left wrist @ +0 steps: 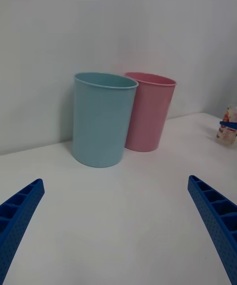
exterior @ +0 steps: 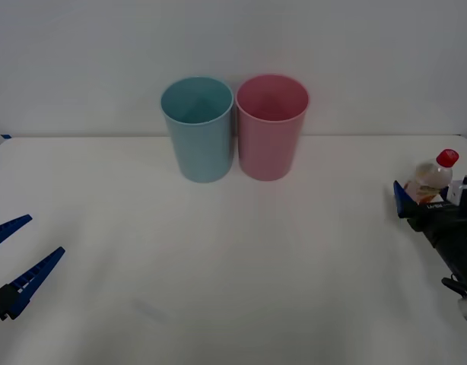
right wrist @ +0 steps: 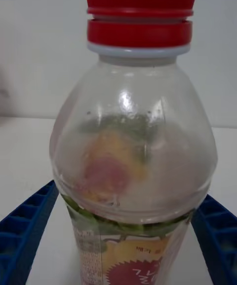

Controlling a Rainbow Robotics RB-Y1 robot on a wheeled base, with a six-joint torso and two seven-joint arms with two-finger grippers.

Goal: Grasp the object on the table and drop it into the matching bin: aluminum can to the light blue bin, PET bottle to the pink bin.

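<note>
The PET bottle, small and clear with a red cap and a fruit-print label, stands upright on the white table at its far right. My right gripper is open with one blue finger on each side of the bottle's lower body. The right wrist view has the bottle close up between the fingers, with a strip of table showing beside one of them. The pink bin and the light blue bin stand side by side at the back centre. My left gripper hovers open at the near left, holding nothing.
A plain white wall runs behind the table. The two bins touch or nearly touch, the pink one on the side toward the bottle. Bare tabletop lies between the bottle and the bins.
</note>
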